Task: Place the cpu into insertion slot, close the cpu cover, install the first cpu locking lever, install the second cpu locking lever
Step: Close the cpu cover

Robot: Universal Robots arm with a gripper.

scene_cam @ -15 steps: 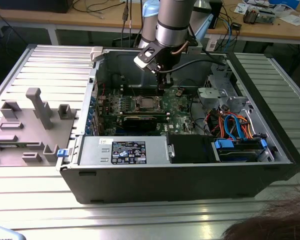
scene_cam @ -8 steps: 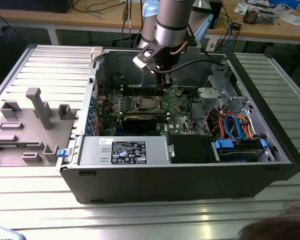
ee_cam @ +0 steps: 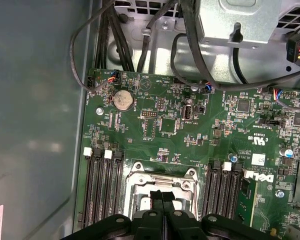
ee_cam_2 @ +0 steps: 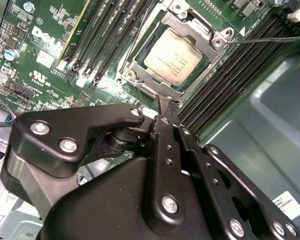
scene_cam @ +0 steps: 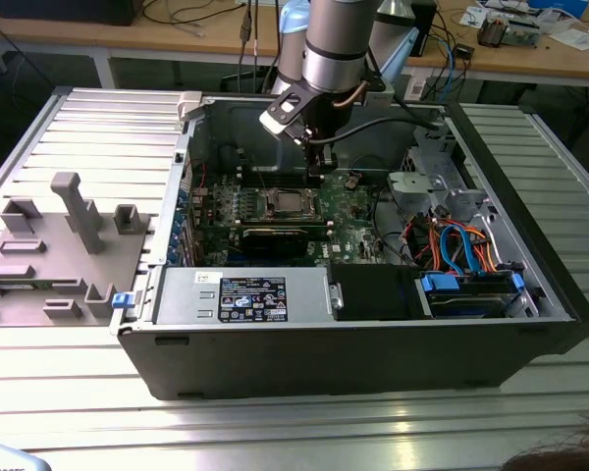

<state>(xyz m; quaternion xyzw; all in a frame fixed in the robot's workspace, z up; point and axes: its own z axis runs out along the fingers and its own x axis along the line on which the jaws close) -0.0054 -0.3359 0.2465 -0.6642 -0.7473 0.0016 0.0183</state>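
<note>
Cpu (ee_cam_2: 174,56), apparently seated, shows in second wrist view near closed pincer (ee_cam_2: 168,105).

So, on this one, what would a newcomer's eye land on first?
First the open computer case on the ribbed table, with the arm reaching down into it. Then, in the second wrist view, the silver cpu framed by the metal cover on the green board. The shut black tool is right at the cover's edge.
</note>
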